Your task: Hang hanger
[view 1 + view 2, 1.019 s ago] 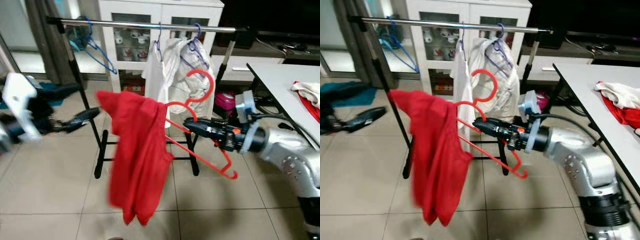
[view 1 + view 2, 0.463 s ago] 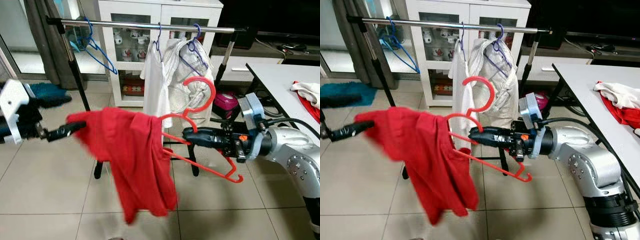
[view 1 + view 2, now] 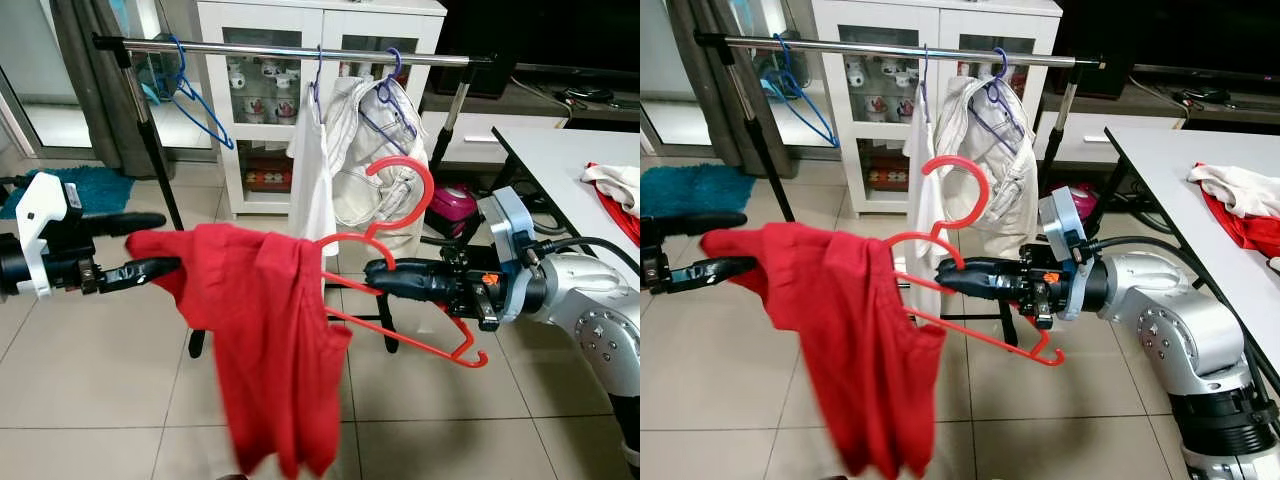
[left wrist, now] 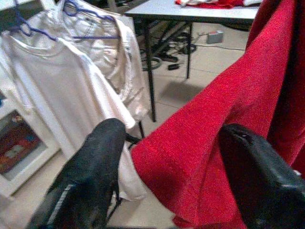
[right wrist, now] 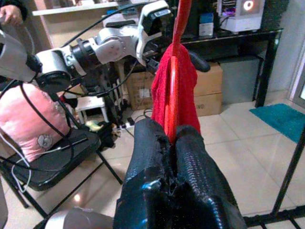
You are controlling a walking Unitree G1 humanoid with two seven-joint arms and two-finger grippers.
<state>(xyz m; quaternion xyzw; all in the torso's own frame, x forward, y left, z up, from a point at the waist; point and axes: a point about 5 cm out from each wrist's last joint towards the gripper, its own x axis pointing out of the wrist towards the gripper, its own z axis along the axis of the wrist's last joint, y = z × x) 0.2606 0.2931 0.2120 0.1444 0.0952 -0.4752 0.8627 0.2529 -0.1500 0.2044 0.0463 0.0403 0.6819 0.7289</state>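
A red hanger (image 3: 400, 215) is held out in front of me, with my right gripper (image 3: 372, 272) shut on it just below the hook. A red shirt (image 3: 270, 340) is draped over the hanger's left half and hangs down toward the floor. At the shirt's left edge, my left gripper (image 3: 168, 240) is open, one finger above and one below the cloth. In the left wrist view the red shirt (image 4: 214, 124) lies between the two spread fingers (image 4: 102, 143). Behind stands the clothes rail (image 3: 280, 48).
On the rail hang an empty blue hanger (image 3: 195, 100) and white garments (image 3: 365, 160) on purple hangers. A white cabinet (image 3: 270, 20) stands behind. At right is a white table (image 3: 560, 150) with cloths (image 3: 615, 185). A teal rug (image 3: 95, 180) lies at left.
My left gripper has come down, and the shirt's edge has come over to it. The shirt now spreads wider to the left. The right gripper with the hanger has barely moved.
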